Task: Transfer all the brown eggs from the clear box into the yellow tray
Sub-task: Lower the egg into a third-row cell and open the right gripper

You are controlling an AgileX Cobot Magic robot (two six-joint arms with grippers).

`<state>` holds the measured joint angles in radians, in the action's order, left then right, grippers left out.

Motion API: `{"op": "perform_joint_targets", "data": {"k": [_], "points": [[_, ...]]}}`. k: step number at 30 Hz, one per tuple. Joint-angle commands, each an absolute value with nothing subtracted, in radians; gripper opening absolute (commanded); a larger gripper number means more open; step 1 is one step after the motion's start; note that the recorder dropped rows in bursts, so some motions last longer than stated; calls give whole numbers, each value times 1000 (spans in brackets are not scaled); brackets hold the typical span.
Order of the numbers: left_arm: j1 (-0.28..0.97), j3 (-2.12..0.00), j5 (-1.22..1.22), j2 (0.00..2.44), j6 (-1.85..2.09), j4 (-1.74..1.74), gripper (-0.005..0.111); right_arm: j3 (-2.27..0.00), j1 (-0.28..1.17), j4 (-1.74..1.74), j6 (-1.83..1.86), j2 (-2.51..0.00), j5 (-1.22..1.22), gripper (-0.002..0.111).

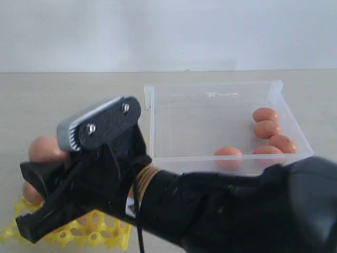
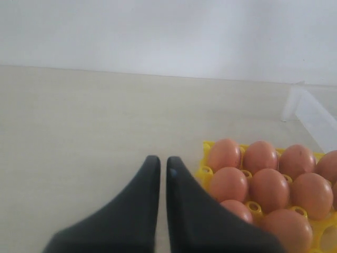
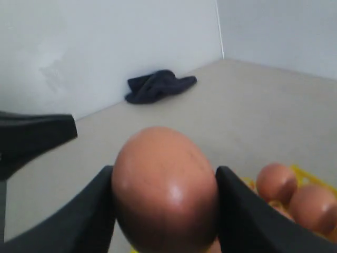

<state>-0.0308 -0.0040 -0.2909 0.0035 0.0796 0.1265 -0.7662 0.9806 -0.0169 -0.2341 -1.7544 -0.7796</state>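
Slippage is my first worry: my right gripper [image 3: 165, 182] pinches one brown egg [image 3: 163, 158] across its belly, a pad on either flank. The shell is smooth and rounded, so a jolt or a slackened squeeze could let it roll out. It hangs above the yellow tray [image 1: 79, 232], which lies on the table [image 2: 79, 132] beside the clear box [image 1: 158, 121], to its left in the exterior view. The landing is the second worry. The seated eggs [image 2: 268, 187] are packed close in their cups, and if I come down off-centre I could knock shell against shell or perch the egg on a raised peg; letting go too high could crack it. Bare lattice shows along the tray's near row in the exterior view, under my own wrist, so I judge that is where to aim, though my arm hides much of the grid. My left gripper [image 2: 162, 161] hangs empty with jaws pressed together, just beside the tray's edge; a wide swing of my right arm could clip it. Open table lies beyond the tray, with a dark cloth [image 3: 158, 84] well off by the wall. Five remaining eggs [image 1: 267, 128] sit toward the box's right and near walls; my arm may hide others.
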Motion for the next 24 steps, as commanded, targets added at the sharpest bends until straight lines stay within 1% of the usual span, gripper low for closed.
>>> {"op": "perform_joint_targets", "data": {"k": [1, 6, 12, 16, 19, 24], "points": [[-24, 0, -284, 0, 79, 121, 4, -759, 998, -134, -372, -1911, -814, 0], [-24, 0, -284, 0, 79, 121, 4, -759, 998, -119, -394, -1978, -890, 0], [-24, 0, -284, 0, 79, 121, 4, -759, 998, -129, -277, -1978, -885, 0], [-24, 0, -284, 0, 79, 121, 4, -761, 998, -219, -216, -1978, -869, 0], [-24, 0, -284, 0, 79, 121, 4, -792, 996, -346, -213, -1978, -747, 0], [-24, 0, -284, 0, 79, 121, 4, -916, 996, -329, -140, -1978, -470, 0]]}}
